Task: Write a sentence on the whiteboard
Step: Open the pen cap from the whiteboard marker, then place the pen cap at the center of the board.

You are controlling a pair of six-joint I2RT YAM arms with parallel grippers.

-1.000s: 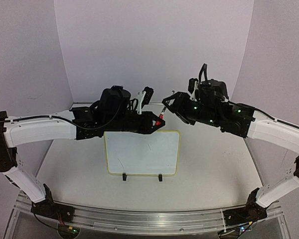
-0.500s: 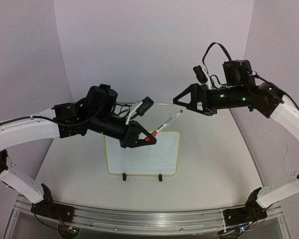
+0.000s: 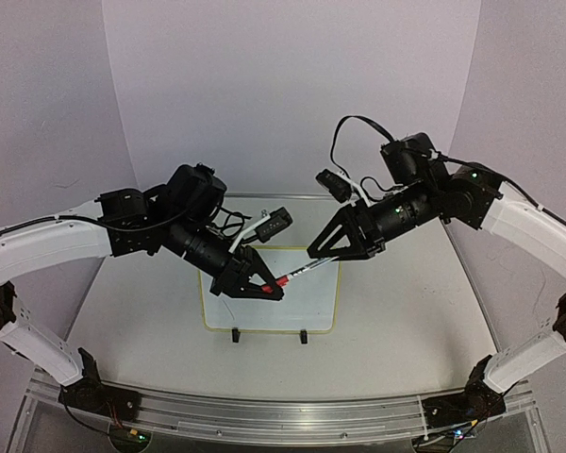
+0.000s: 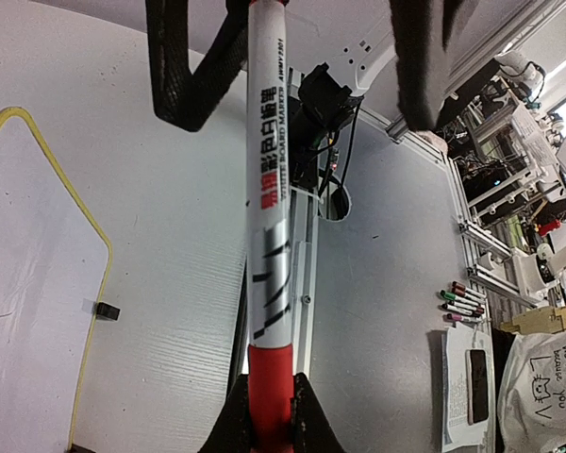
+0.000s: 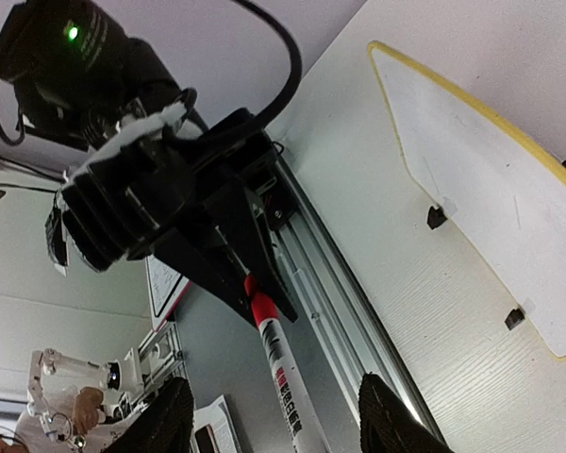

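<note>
Top external view: the left gripper (image 3: 274,283) is shut tight on the red end of a marker (image 3: 307,269). The marker is up in the air over the whiteboard (image 3: 307,304) and slants up toward the right. The right gripper (image 3: 323,256) is at the marker's other end. The whiteboard lies flat on the table (image 3: 406,330), in the middle between the two arms. It has a thin yellow frame (image 3: 340,288). Its two small black feet (image 3: 235,334) are on the long edge nearest the arm bases. The arms cover part of the board.

Left wrist view: the marker (image 4: 269,208) runs straight up the picture. It is white with red and black print. The left gripper (image 4: 269,429) pinches its red end from both sides. At the top, the two dark fingers (image 4: 184,66) of the right gripper (image 4: 302,113) stand wide apart, one on each side of the marker, and do not touch it. The whiteboard (image 4: 28,245) is low on the left. Some pens (image 4: 462,302) lie far off on the right.

Right wrist view: the right gripper (image 5: 275,420) is open, with the marker (image 5: 285,382) in the gap between its fingers (image 5: 165,420). The left gripper (image 5: 250,283) holds the red end. The whiteboard (image 5: 481,179) lies on the table off to the right.
</note>
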